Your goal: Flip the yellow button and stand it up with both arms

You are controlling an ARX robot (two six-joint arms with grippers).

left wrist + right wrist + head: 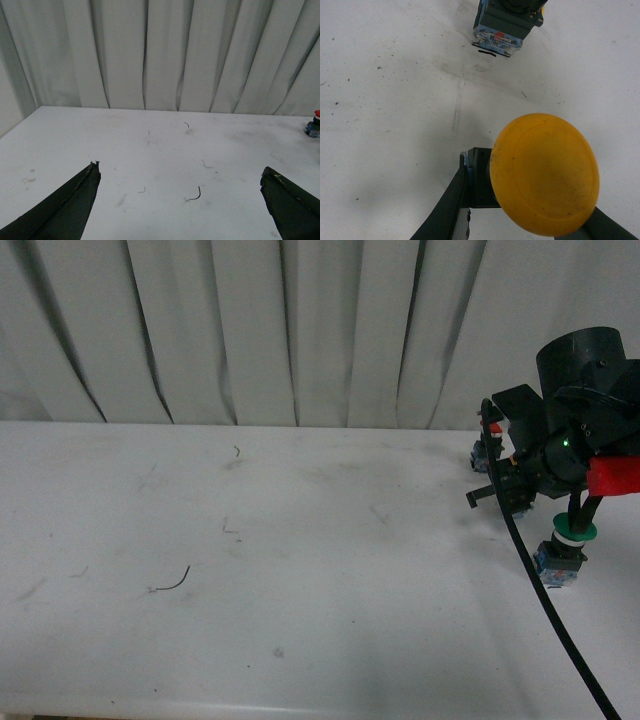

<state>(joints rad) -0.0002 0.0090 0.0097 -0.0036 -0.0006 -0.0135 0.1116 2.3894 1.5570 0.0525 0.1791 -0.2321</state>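
In the right wrist view my right gripper [525, 167] is shut on the yellow button [545, 172]. Its fingers [445, 210] clamp the dark block below the round yellow cap, and the cap faces the camera and hides the far finger's tip. In the front view the right arm's gripper [497, 488] is at the table's far right; the yellow button is hidden there behind the arm. My left gripper [180, 169] is open and empty over bare table, its two black fingers [75, 205] wide apart. It is out of the front view.
A green-capped switch [566, 540] on a blue base stands just in front of the right arm. A red-capped switch [315, 125] sits at the far right by the curtain. Another blue-based switch [502, 25] lies beyond the held button. A black cable [545, 610] hangs from the arm.
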